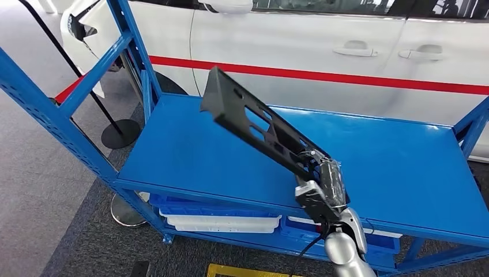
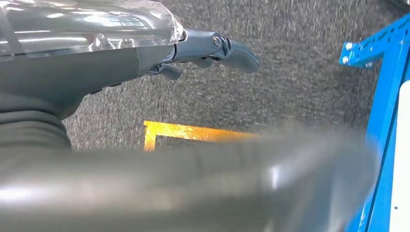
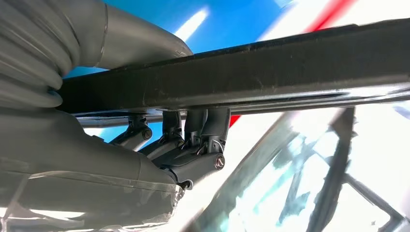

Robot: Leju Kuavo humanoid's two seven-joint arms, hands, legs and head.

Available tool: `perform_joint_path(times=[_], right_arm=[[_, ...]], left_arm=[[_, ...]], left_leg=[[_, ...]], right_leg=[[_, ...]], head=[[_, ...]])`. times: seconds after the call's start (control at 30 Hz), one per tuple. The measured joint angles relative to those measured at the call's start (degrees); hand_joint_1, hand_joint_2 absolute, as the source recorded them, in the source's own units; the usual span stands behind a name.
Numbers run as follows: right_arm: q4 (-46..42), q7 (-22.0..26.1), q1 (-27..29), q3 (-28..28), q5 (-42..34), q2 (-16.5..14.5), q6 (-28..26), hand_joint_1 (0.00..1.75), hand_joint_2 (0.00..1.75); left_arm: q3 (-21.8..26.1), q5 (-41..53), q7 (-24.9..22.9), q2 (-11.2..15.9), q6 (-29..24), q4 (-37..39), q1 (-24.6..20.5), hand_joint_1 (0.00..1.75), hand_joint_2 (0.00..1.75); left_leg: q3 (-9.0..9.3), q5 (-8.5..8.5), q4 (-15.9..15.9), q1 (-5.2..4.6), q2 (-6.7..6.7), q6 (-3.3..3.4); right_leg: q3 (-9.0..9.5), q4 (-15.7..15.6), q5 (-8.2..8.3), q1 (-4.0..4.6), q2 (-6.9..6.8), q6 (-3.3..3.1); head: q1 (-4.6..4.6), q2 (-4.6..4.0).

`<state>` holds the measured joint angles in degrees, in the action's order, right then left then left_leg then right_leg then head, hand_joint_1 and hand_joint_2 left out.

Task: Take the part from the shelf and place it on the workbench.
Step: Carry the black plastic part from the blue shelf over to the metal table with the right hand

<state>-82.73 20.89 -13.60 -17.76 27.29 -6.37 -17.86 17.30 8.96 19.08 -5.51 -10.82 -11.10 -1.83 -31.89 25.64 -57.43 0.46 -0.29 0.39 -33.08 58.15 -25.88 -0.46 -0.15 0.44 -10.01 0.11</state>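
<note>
The right hand (image 3: 159, 145) grips a long flat black metal part (image 3: 270, 72), thumb above and dark fingers (image 3: 203, 125) beneath. Behind them lie a blue shelf surface (image 3: 159, 19) and a red stripe (image 3: 338, 14) on white.

A white car (image 1: 323, 52) is standing just behind the rack, a red stripe (image 1: 323, 75) running along its side beneath two door handles (image 1: 356, 49). A black barrier post is standing on a round black base (image 1: 120, 133) on the grey carpet (image 1: 34, 173). Low down, white trays (image 1: 222, 222) are sitting in blue bins (image 1: 190, 205). A yellow floor marking (image 2: 193, 131) is showing on the carpet, and a round metal base (image 1: 124, 210) is resting near the rack's leg.
</note>
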Motion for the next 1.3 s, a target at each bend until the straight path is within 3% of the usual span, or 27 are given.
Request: perform_joint_path(times=[0.07,0.13,0.23,0.27,0.3,0.33,0.37,0.43,0.5,0.63,0.7,0.77,0.8,0.83,0.87,0.93,1.0,1.1,1.13,1.2,1.27,1.3], right_arm=[[-7.5,2.7,3.3,0.8,-10.2,0.1,2.2,1.75,1.75],[-14.7,4.4,5.9,2.2,-16.8,0.3,3.5,1.75,1.75],[-23.9,6.6,10.0,4.9,-22.5,0.6,5.5,1.75,1.75],[-26.5,7.6,11.7,6.0,-24.0,0.7,6.2,1.75,1.75],[-28.8,9.0,13.6,7.0,-25.7,0.9,6.9,1.75,1.75],[-31.0,10.8,15.6,8.1,-27.5,1.0,7.7,1.75,1.75],[-33.1,13.0,17.5,9.3,-29.4,1.2,8.6,1.75,1.75],[-36.6,16.9,21.2,11.7,-32.9,1.4,10.9,1.75,1.75],[-39.5,18.6,24.0,14.7,-35.9,1.5,14.2,1.75,1.75],[-43.4,18.9,27.1,21.0,-40.7,0.8,21.8,1.75,1.75],[-44.5,18.9,27.9,24.3,-44.6,-0.3,25.9,1.75,1.75],[-44.7,18.6,28.8,27.6,-49.2,-1.4,28.3,1.75,1.75],[-44.6,18.4,29.3,29.2,-51.4,-1.8,28.4,1.75,1.75],[-44.4,18.2,29.8,30.7,-53.0,-2.1,28.1,1.75,1.75],[-44.3,18.0,30.1,32.0,-54.3,-2.4,27.7,1.75,1.75],[-44.1,17.5,30.6,34.2,-55.8,-2.8,27.6,1.75,1.75],[-43.8,16.8,30.9,35.7,-56.4,-2.9,27.8,1.75,1.75],[-42.6,16.1,31.2,37.1,-56.1,-2.9,29.3,1.75,1.75],[-42.2,16.0,31.3,37.3,-56.5,-2.9,30.6,1.75,1.75],[-41.1,16.0,31.3,37.4,-57.5,-2.9,33.7,1.75,1.75],[-40.0,15.9,31.3,37.6,-58.3,-2.9,35.5,1.75,1.75],[-39.5,15.8,31.3,37.7,-58.5,-2.9,35.9,1.75,1.75]], left_arm=[[0.2,0.2,0.0,0.0,-0.3,0.0,0.2,0.00,1.75],[0.2,0.7,0.2,0.0,-0.2,0.0,0.5,0.00,1.75],[0.2,1.8,0.5,-0.1,-0.2,0.0,0.6,0.00,1.75],[0.2,2.1,0.6,-0.1,-0.1,0.0,0.6,0.00,1.75],[0.2,2.3,0.7,-0.1,0.0,0.0,0.6,0.00,1.75],[0.2,2.4,0.9,-0.1,0.2,0.0,0.7,0.00,1.75],[0.2,2.4,1.1,-0.1,0.4,0.0,0.7,0.00,1.75],[0.2,2.1,1.7,-0.1,0.7,0.0,0.7,0.00,1.75],[0.5,1.6,2.4,0.0,0.9,0.0,0.6,0.00,1.75],[1.1,1.0,3.2,-0.1,0.8,0.0,0.7,0.00,1.75],[1.5,0.5,3.0,-0.1,0.5,0.0,0.6,0.00,1.75],[2.2,-0.2,2.4,-0.1,0.3,0.0,0.6,0.00,1.75],[2.5,-0.5,2.1,-0.1,0.3,0.0,0.6,0.00,1.75],[2.9,-0.7,1.9,-0.1,0.3,0.0,0.6,0.00,1.75],[3.2,-0.9,1.6,-0.1,0.3,0.0,0.6,0.00,1.75],[3.7,-1.1,1.0,-0.1,0.2,0.0,0.6,0.00,1.75],[4.3,-1.6,0.5,0.0,-0.3,0.0,0.5,0.00,1.75],[5.3,-2.5,0.0,-0.1,-1.3,0.0,0.4,0.00,1.75],[5.6,-2.7,0.0,-0.1,-1.5,0.0,0.4,0.00,1.75],[6.1,-3.1,-0.1,-0.1,-1.8,0.0,0.5,0.00,1.75],[6.6,-3.1,-0.2,-0.1,-2.0,0.0,0.4,0.00,1.75],[6.8,-3.2,-0.2,-0.1,-2.1,0.0,0.4,0.00,1.75]], left_leg=[[-0.17,0.13,-0.1,0.02,-0.09,-0.63],[-0.80,1.47,-1.6,0.16,0.00,-1.21],[-5.05,7.07,-11.6,0.31,0.08,-1.72],[-6.62,8.40,-15.1,0.33,0.08,-1.81],[-7.41,8.64,-16.9,0.33,0.08,-1.82],[-7.12,7.70,-16.3,0.32,0.08,-1.73],[-5.76,5.83,-13.5,0.32,0.08,-1.54],[-1.79,2.12,-5.3,0.17,0.07,-0.88],[0.33,1.06,-0.8,-0.12,0.04,-0.33],[0.76,0.90,0.2,-0.05,0.06,0.80],[0.91,0.61,0.6,0.15,0.14,1.38],[0.79,0.48,0.5,0.12,0.15,1.60],[0.73,0.43,0.4,0.11,0.14,1.59],[0.66,0.40,0.3,0.12,0.13,1.56],[0.60,0.43,0.1,0.14,0.11,1.50],[0.41,0.64,-0.3,0.05,0.08,1.13],[0.11,0.79,-0.9,-0.18,0.04,0.49],[-0.24,0.61,-1.1,-0.22,0.08,-0.53],[-0.54,1.27,-1.6,-0.15,0.10,-0.80],[-2.19,5.01,-5.8,0.01,0.13,-1.20],[-4.53,9.88,-13.0,0.06,0.13,-1.34],[-5.09,11.21,-15.7,0.06,0.12,-1.31]], right_leg=[[-0.09,-0.2,0.05,0.06,-0.11,-0.60],[-0.05,-0.5,0.23,-0.18,-0.14,-1.35],[0.02,-0.6,0.16,-0.20,-0.18,-1.95],[0.04,-0.6,0.10,-0.12,-0.18,-1.99],[0.08,-0.5,0.03,-0.07,-0.16,-1.99],[0.19,-0.5,-0.07,-0.03,-0.14,-1.93],[0.38,-0.5,-0.21,0.01,-0.11,-1.84],[0.78,-0.4,-0.55,0.16,-0.07,-1.52],[0.80,-0.3,-0.72,0.24,0.00,-1.04],[0.50,0.7,-1.50,0.09,0.13,0.22],[-1.55,5.3,-4.44,-0.12,0.17,0.74],[-4.96,12.5,-7.84,-0.35,0.16,1.17],[-6.04,14.8,-8.41,-0.50,0.16,1.33],[-6.14,15.0,-7.91,-0.66,0.15,1.44],[-5.18,13.1,-6.45,-0.82,0.14,1.50],[-1.49,5.9,-3.02,-1.03,0.14,1.46],[0.55,1.4,-1.48,-0.90,0.30,1.03],[0.11,1.0,-0.90,-0.73,0.47,-0.12],[-0.15,0.8,-0.57,-0.78,0.48,-0.60],[-0.93,0.6,0.21,-0.84,0.54,-1.43],[-2.02,0.6,1.02,-0.58,0.81,-1.74],[-2.58,0.7,1.46,-0.41,1.03,-1.78]], head=[[0.00,0.01],[-0.01,0.00],[0.00,0.01],[0.00,0.01],[0.00,0.01],[0.00,0.01],[0.00,0.01],[0.00,0.01],[0.00,0.02],[0.01,0.01],[0.02,0.01],[0.02,0.01],[0.02,0.00],[0.02,0.00],[0.02,0.01],[0.02,0.01],[0.01,0.01],[0.01,0.01],[0.01,0.00],[0.00,0.01],[0.00,0.01],[0.00,0.01]])
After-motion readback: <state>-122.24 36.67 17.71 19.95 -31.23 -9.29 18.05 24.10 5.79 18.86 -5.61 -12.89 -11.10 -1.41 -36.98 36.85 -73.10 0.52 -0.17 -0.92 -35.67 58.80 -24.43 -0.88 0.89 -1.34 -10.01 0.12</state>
